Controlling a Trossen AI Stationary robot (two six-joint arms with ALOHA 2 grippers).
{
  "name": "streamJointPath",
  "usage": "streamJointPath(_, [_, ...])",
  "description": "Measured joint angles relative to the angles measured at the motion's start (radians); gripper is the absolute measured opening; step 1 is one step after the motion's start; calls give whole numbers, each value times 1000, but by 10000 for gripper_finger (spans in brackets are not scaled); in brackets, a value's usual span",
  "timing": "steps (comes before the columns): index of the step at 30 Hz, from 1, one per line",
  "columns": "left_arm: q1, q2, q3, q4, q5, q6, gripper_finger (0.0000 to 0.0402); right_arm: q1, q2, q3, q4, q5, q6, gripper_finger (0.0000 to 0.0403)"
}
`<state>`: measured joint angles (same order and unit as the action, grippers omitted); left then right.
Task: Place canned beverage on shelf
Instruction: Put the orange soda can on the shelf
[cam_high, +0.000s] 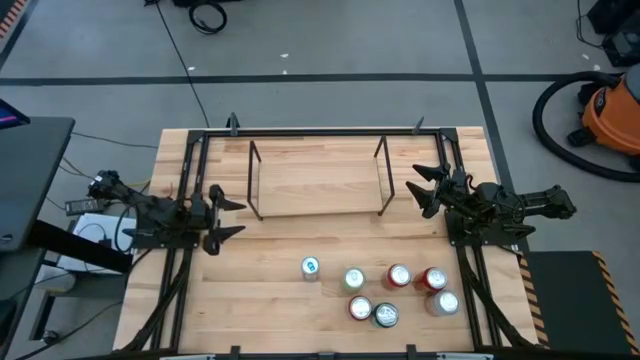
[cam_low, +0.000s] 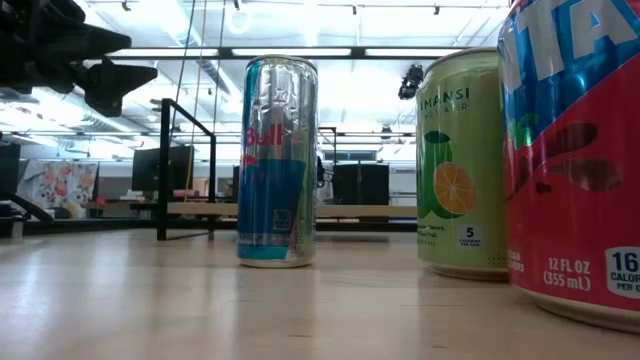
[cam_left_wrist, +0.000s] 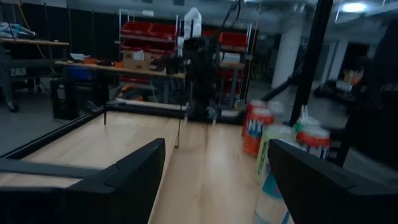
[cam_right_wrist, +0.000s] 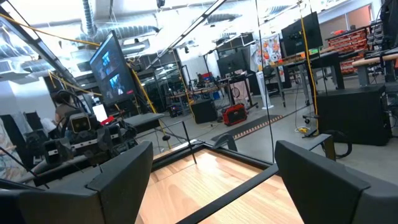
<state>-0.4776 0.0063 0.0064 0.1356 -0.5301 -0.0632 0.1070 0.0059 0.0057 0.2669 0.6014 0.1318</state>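
High view showed my grippers, left (cam_high: 228, 215) and right (cam_high: 424, 187), open and empty; next: reach a can (cam_high: 310, 267) below them

Two dark arms, each gripper (cam_high: 222, 212) with two black tapered fingers.

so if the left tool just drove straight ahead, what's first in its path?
Judging from the high view, the left tool points across the table at the shelf, probably its near end rods. The cans sit off to one side. Depth is unclear.
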Motion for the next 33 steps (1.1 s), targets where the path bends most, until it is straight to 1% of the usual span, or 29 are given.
streamJointPath(3, [0, -1, 0, 30, 2, -11, 295, 0, 0, 0, 0, 0, 0, 348])
streamJointPath(9, [0, 0, 0, 26, 3, -35, 295, 0, 0, 0, 23, 1, 0, 348])
streamJointPath(12, [4, 0, 0, 48, 0, -35, 295, 0, 0, 0, 61, 3, 0, 348])
streamJointPath(15, [14, 0, 0, 120, -5, -51, 295, 0, 0, 0, 120, 4, 13, 348])
streamJointPath(18, [24, 0, 0, 185, 15, -49, 295, 0, 0, 0, 175, 1, 58, 348])
streamJointPath(21, [37, 0, 2, 187, 19, -54, 295, 0, 0, 0, 218, 3, 67, 348])
streamJointPath(23, [45, 21, 17, 168, 19, -65, 295, 0, 0, 0, 240, 15, 75, 348])
streamJointPath(26, [60, 78, 75, 159, 15, -66, 295, 0, 0, 0, 238, 43, 89, 348])
streamJointPath(27, [64, 107, 98, 150, 5, -69, 295, 0, 0, 0, 231, 21, 106, 348])
streamJointPath(30, [77, 199, 156, 70, -7, -118, 295, 0, 13, 12, 208, -133, 109, 348])
streamJointPath(31, [79, 233, 176, 56, -8, -134, 295, -1, 29, 31, 176, -153, 112, 348])
streamJointPath(33, [84, 297, 210, 35, -7, -152, 295, 2, 80, 78, 93, -155, 128, 348])
